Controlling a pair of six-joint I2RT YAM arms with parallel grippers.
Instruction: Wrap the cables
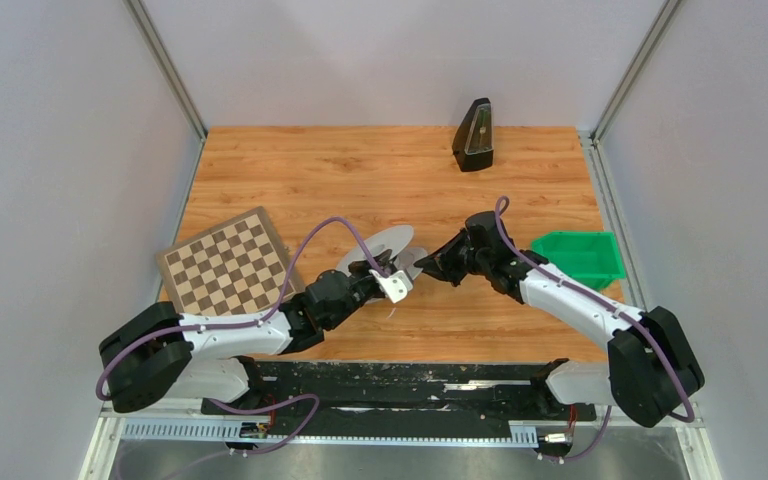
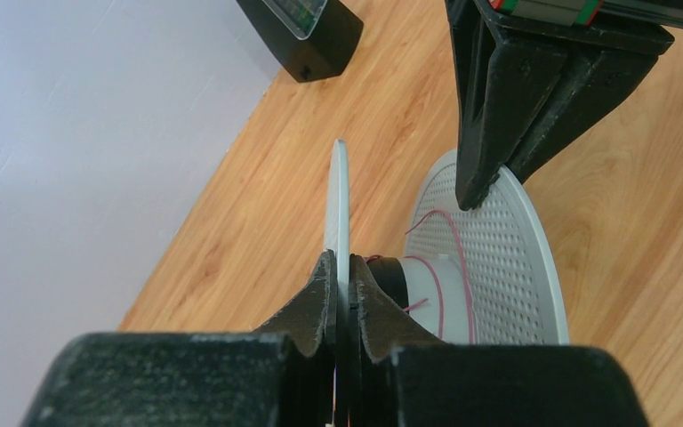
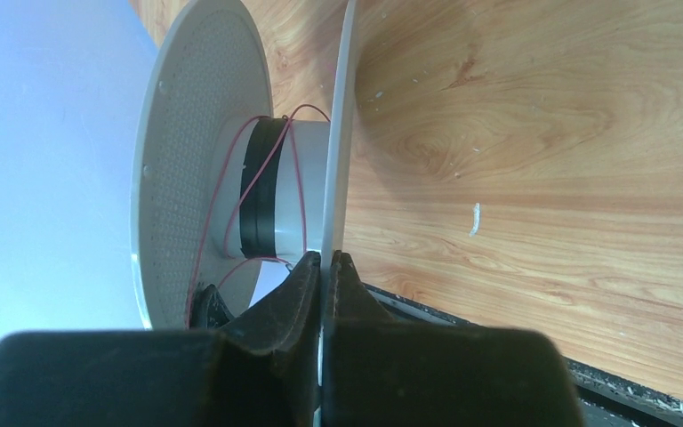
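Over the wooden table (image 1: 360, 170), walled in pale grey, the spool (image 1: 380, 250) is near the middle, with thin red wire (image 2: 459, 245) looped loosely round its hub. The left gripper (image 2: 340, 262) is clamped on one flange and the right gripper (image 3: 326, 260) on the other. A checkerboard (image 1: 228, 262) lies to the left, a green bin (image 1: 580, 255) to the right, and a black wedge-shaped object (image 1: 474, 135) at the far side.

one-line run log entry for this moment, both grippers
left gripper shut on spool flange | right gripper shut on other flange | red wire loosely wound on hub
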